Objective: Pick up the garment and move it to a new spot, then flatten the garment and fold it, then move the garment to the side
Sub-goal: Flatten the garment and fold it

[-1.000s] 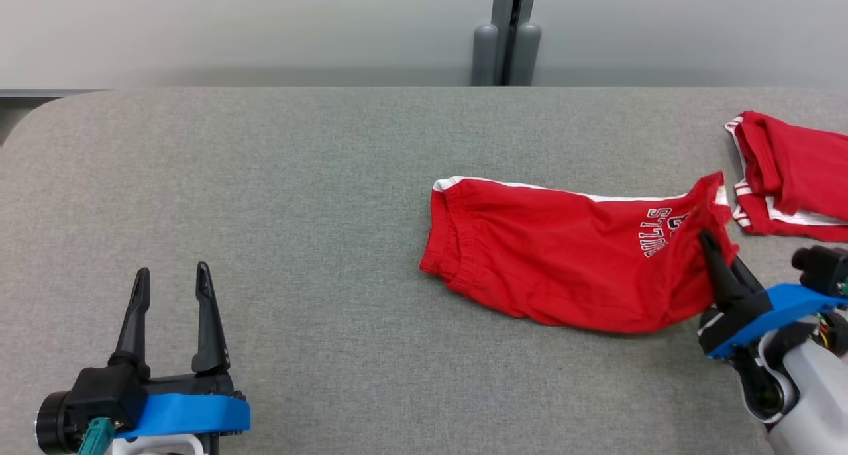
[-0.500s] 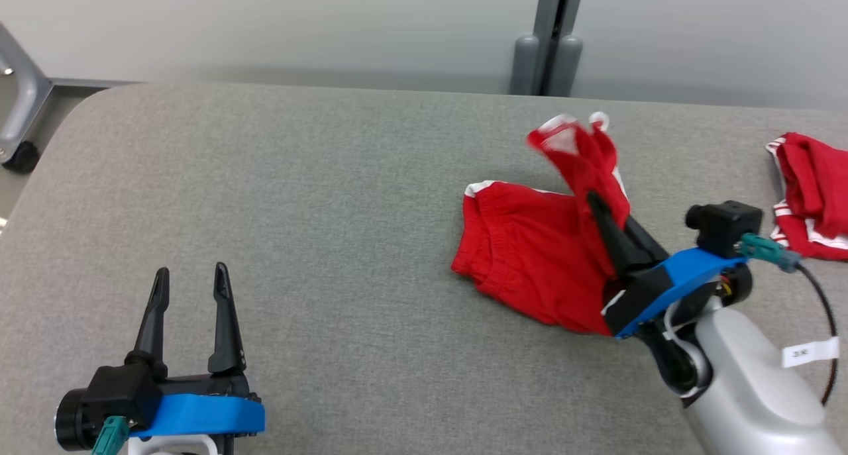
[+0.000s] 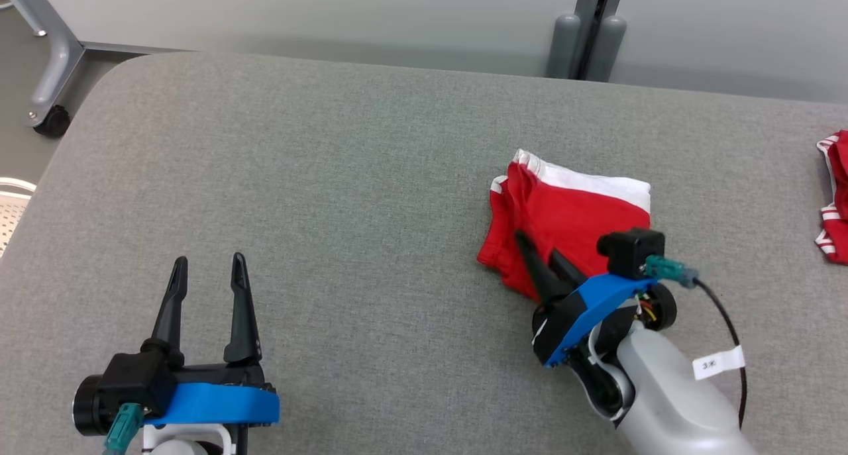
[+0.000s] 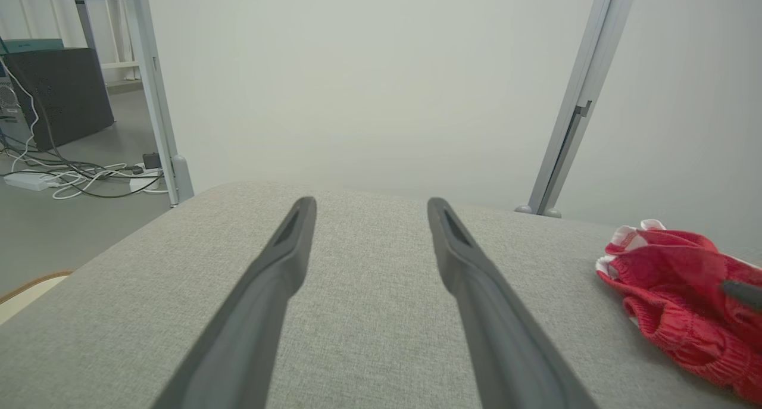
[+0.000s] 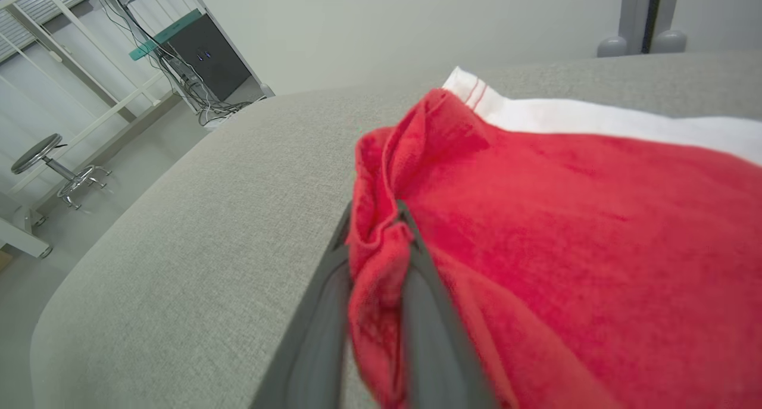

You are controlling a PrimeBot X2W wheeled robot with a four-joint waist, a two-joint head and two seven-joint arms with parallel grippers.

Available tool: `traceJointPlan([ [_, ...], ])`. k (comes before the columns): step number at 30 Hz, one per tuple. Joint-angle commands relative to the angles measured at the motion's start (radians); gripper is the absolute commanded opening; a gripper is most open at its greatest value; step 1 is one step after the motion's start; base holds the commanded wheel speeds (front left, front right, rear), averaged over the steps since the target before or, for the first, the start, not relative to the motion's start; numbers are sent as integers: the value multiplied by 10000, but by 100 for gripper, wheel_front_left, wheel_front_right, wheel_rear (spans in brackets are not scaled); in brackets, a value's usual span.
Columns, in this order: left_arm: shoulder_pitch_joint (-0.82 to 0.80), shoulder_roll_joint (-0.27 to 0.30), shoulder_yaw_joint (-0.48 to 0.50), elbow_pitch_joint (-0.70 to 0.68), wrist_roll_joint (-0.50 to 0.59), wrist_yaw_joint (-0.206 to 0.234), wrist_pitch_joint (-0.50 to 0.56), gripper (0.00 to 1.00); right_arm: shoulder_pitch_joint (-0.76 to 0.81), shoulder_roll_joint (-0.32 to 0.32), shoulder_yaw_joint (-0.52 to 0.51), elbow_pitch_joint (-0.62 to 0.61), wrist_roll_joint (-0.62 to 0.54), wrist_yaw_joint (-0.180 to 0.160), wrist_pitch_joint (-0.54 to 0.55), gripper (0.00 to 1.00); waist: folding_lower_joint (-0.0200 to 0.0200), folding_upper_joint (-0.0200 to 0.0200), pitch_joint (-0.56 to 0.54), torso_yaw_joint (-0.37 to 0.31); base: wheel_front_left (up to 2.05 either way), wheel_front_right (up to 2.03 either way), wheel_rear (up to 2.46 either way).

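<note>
Garment: red shorts with white trim, folded over, lying right of centre on the grey table.
Right gripper: forearm rises from the lower right, fingers angled up-left, pinching a fold at the garment's left edge.
Left gripper: lower left, fingers pointing up-frame, spread apart over bare table.

The grey tabletop carries folded red shorts right of centre and another red garment at its right edge.
</note>
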Motion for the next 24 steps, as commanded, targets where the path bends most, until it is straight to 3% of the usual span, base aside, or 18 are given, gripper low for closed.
traceJointPlan([
  [1, -175, -9, -46, 4, -56, 5, -27, 100, -128, 63, 147, 87, 31, 5, -178, 100, -1, -1, -16, 13, 0, 0, 0],
  [7, -40, -10, 37, 36, 24, -9, -27, 100, -126, -241, 417, 20, -154, 3, -1079, 100, -1, -1, -119, -89, 0, 0, 0],
  [15, -26, -9, 80, -6, 45, -23, -25, 100, 320, -1226, -1025, -679, -661, 3, -1357, 100, -1, -1, -62, -317, 0, 0, 0],
  [16, -42, -9, 55, -5, 44, -21, -27, 100, 339, -1266, -1180, -674, -735, 3, -1357, 64, -1, -1, -50, -321, 0, 0, 0],
  [17, -62, -9, 33, -5, 45, -19, -25, 100, 362, -1272, -1322, -663, -775, 5, -1362, 0, -1, -1, -36, -320, 0, 0, 0],
  [24, -262, -7, -111, 47, 86, -64, -27, 100, 162, -945, -1319, 353, -1497, 3, -1367, 0, -1, -1, 61, -135, 0, 0, 0],
])
